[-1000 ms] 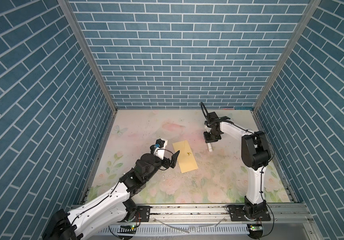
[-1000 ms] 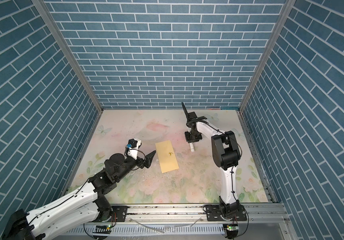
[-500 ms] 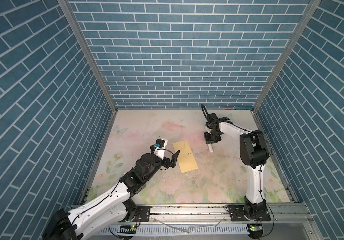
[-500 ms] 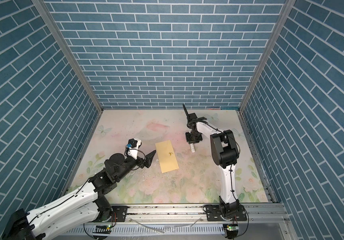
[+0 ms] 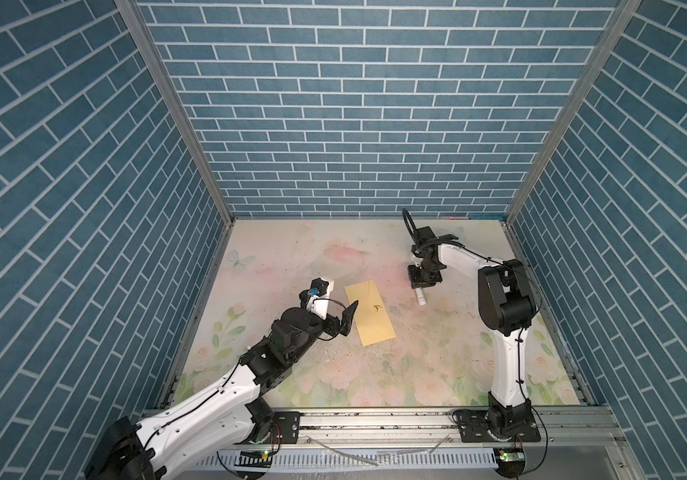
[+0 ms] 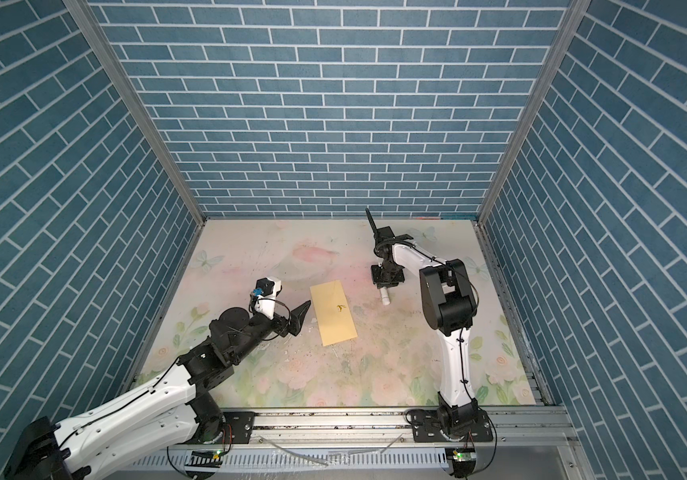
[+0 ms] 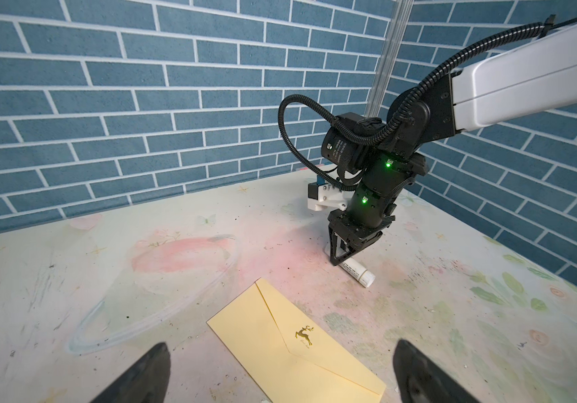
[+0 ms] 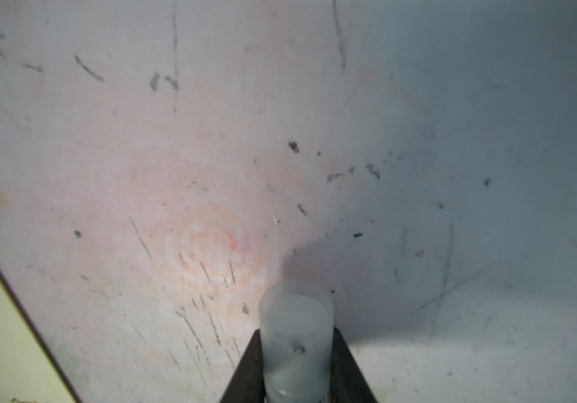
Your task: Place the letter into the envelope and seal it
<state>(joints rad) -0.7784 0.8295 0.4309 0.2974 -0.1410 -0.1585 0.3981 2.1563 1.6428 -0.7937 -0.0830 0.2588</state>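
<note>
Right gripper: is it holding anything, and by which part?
The right gripper pinches the white glue stick across its barrel, far end protruding.

Left arm low with jaws wide, right arm bent down and pinching

The left gripper (image 7: 280, 345) hovers low just beside the envelope (image 5: 370, 312), fingers spread and empty. The right gripper (image 7: 341, 256) points down near the envelope's far corner, jaws closed against a white tube (image 7: 358, 274).

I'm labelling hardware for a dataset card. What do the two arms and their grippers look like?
Both the left arm and right arm have white links with black joint housings. The left gripper and right gripper each have two black, triangular fingers. A black ribbed cable loops at the right wrist, where green lights glow. The left wrist carries a white mount with a blue connector.
</note>
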